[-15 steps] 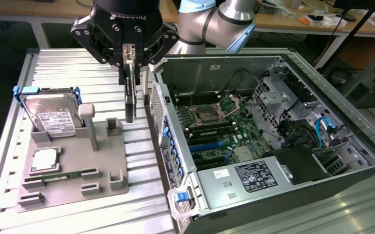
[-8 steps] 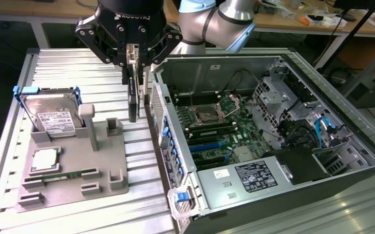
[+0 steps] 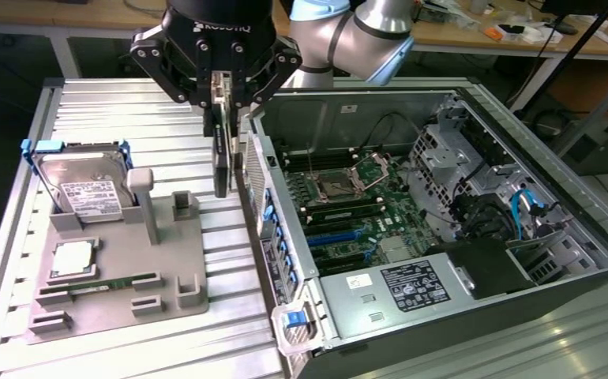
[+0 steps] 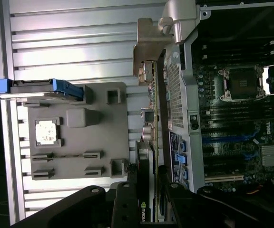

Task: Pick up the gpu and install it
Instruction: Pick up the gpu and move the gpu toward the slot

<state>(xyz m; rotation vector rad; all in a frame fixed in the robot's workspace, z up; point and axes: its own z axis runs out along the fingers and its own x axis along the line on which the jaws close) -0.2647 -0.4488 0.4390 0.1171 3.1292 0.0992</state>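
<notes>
The gpu (image 3: pixel 222 158) hangs edge-on and upright in the air, its lower end well above the slatted table, between the grey fixture and the open computer case (image 3: pixel 557 197). My gripper (image 3: pixel 225 95) is shut on its upper part, one black finger on each face. The card's lower edge sits close beside the case's rear wall (image 3: pixel 267 221), outside the case. In the wrist view the gpu (image 4: pixel 149 118) runs away from my gripper (image 4: pixel 149 178) as a thin edge, ending in its silver metal bracket (image 4: pixel 151 52), alongside the case wall (image 4: pixel 175 95).
A grey fixture (image 3: pixel 125 245) on the exterior view's left carries a silver hard drive (image 3: pixel 85 185) in a blue caddy, a square processor chip (image 3: pixel 73 258) and a narrow memory stick (image 3: pixel 109 284). The case's motherboard (image 3: pixel 357 197) lies exposed, with blue slots (image 3: pixel 331 237) and cables.
</notes>
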